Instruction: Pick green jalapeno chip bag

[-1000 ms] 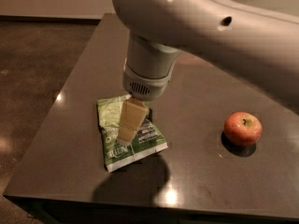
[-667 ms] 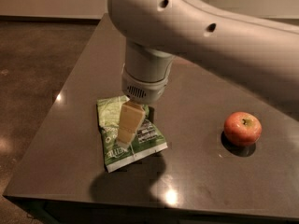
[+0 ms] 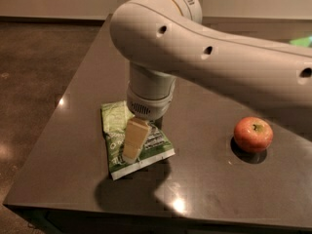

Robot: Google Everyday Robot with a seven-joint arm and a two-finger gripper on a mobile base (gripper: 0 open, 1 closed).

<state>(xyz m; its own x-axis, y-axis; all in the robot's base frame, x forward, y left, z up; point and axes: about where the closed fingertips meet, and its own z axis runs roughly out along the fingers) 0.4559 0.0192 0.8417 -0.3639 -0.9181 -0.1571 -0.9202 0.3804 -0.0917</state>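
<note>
Hovering claw [image 3: 131, 150] over green jalapeno chip bag [image 3: 115, 126], flat on counter [image 3: 209, 189], 9 o'clock of apple [image 3: 253, 134]. Claw state: I cannot tell. I judge bag light, crinkly, slippery; pinch middle gently.

Arm [image 3: 219, 57] bends down, tool [image 3: 133, 144] low, pointing downward.

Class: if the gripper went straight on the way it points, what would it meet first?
Probably the green jalapeno chip bag: the gripper points down right over it on the table. Whether it touches the bag is unclear.
</note>
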